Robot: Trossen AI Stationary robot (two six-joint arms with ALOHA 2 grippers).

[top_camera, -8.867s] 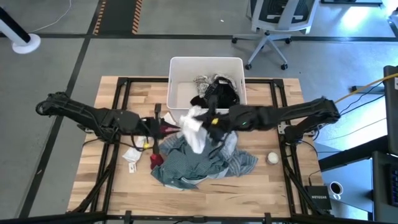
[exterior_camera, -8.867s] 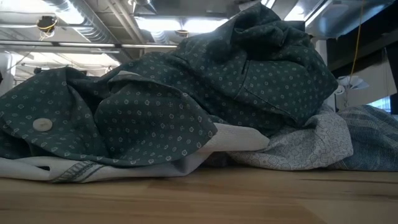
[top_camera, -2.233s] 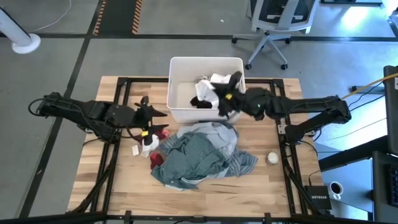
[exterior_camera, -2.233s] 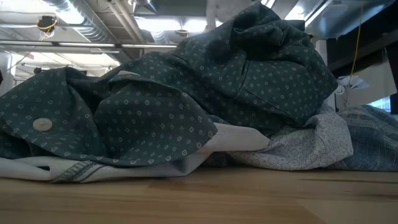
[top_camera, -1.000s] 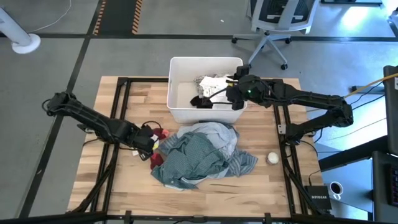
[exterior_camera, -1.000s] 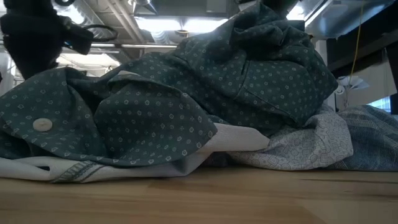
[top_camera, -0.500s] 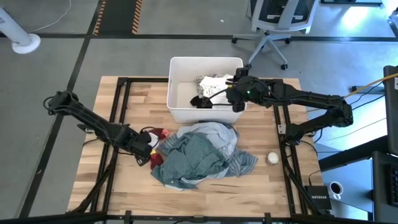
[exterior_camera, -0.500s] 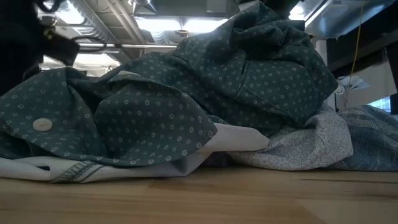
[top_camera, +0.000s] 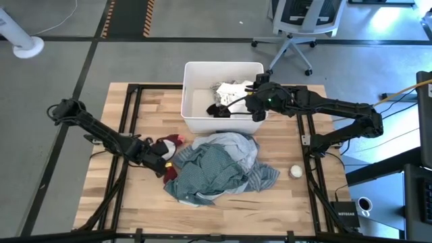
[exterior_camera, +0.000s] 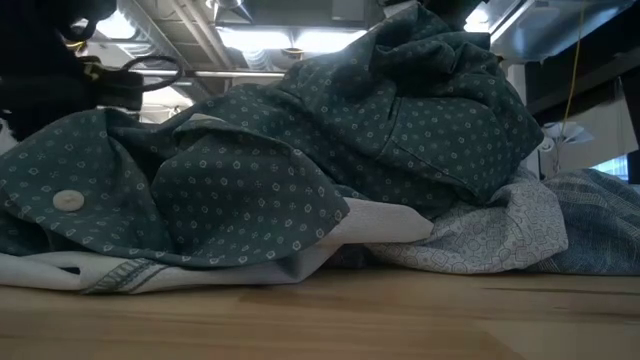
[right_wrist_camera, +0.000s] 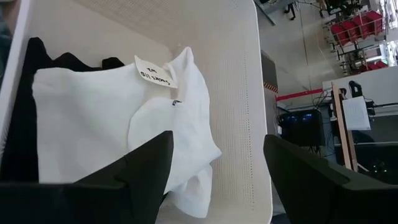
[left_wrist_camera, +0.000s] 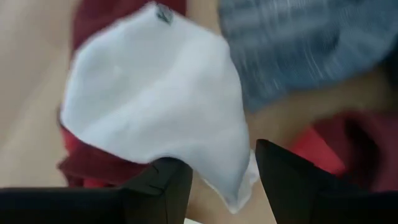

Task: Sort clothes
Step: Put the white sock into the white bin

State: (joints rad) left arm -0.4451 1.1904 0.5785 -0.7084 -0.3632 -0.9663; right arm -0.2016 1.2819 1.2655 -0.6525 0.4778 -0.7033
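Note:
A pile of clothes (top_camera: 216,169) lies mid-table, a dark green dotted shirt (exterior_camera: 300,170) on top. At its left edge my left gripper (top_camera: 164,162) points steeply down, open. In its wrist view a small white piece (left_wrist_camera: 155,106) lies on a red piece (left_wrist_camera: 93,168), and the white piece's corner reaches between the open fingers of the left gripper (left_wrist_camera: 224,186). My right gripper (top_camera: 248,102) hovers open over the white tub (top_camera: 223,65), above a white piece with a tag (right_wrist_camera: 112,124) and a black piece (right_wrist_camera: 25,124) that lie inside. My left gripper's open fingers (left_wrist_camera: 168,180) stand on either side of the white piece's near corner (left_wrist_camera: 233,186), coming from above. Whether they touch the cloth I cannot tell.
A small white ball (top_camera: 295,171) lies on the wood right of the pile. More red cloth (top_camera: 170,141) shows just beyond the left gripper. Bare wood runs along the table's left side and near edge. An office chair (top_camera: 297,27) stands beyond the table.
My left gripper has sunk and tipped more steeply down, shifting a little toward the table's near edge along the left side of the pile. Its fingers have opened. The pile has not moved.

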